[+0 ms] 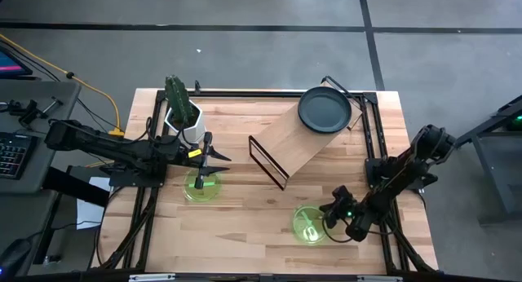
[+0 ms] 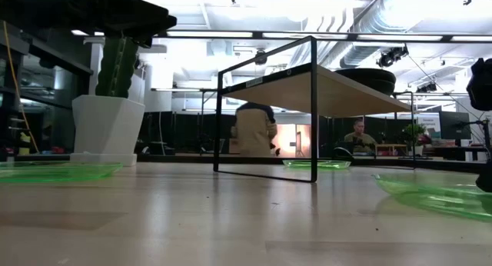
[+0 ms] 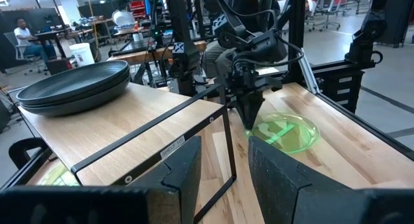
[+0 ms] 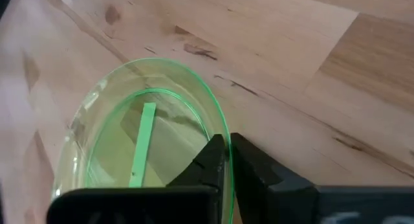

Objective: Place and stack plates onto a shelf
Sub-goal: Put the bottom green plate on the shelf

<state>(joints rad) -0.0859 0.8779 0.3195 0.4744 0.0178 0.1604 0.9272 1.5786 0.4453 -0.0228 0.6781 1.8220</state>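
Three translucent green plates lie on the wooden table: one (image 1: 201, 185) toward the left, one (image 1: 310, 223) near the front right, one under the shelf. My right gripper (image 1: 333, 210) is shut on the right one's rim. My left gripper (image 1: 214, 157) hovers level above the left plate, open, with nothing between its fingers (image 3: 272, 179). The shelf (image 1: 298, 139), a light board on black wire legs, stands at an angle in the table's middle. A stack of dark plates (image 1: 325, 109) rests on its far end. My right gripper (image 4: 225, 141) pinches the green plate's rim (image 4: 213, 111) at the edge facing the table's right side, one finger inside the plate and one outside. The fingers slant down from the right. The plate's bottom (image 4: 139, 146) looks to lie on the table.
A white pot with a green cactus (image 1: 181, 111) stands at the far left, just behind my left gripper. A black frame (image 1: 371, 127) borders the table's edges. Bare wood lies between the left and right green plates and in front of the shelf (image 1: 253, 209).
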